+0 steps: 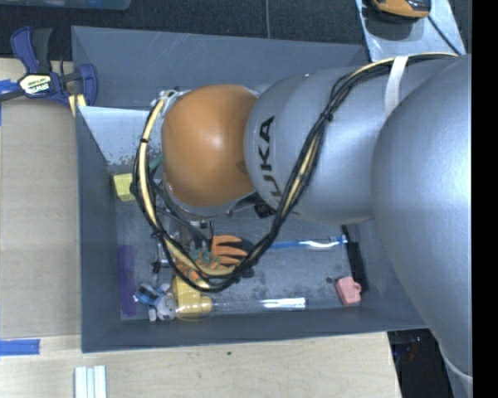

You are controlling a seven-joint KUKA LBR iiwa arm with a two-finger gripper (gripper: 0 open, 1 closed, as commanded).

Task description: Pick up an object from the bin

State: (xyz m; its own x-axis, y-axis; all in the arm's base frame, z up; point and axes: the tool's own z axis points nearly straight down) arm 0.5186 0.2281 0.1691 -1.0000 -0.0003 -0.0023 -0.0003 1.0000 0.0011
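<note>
Fingers (191, 240), open or closed I cannot tell under my orange cover (203, 143), hang lower centre of frame; a ridged orange object (227, 250) lies just right, seemingly crosswise.

Arm (357, 139) in from right; claw (185, 247) down beneath orange wrist cover (203, 143).

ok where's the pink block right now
In the camera view the pink block lies at the lower right of the bin floor, just right of the white stick and near the bin's right wall.
</note>
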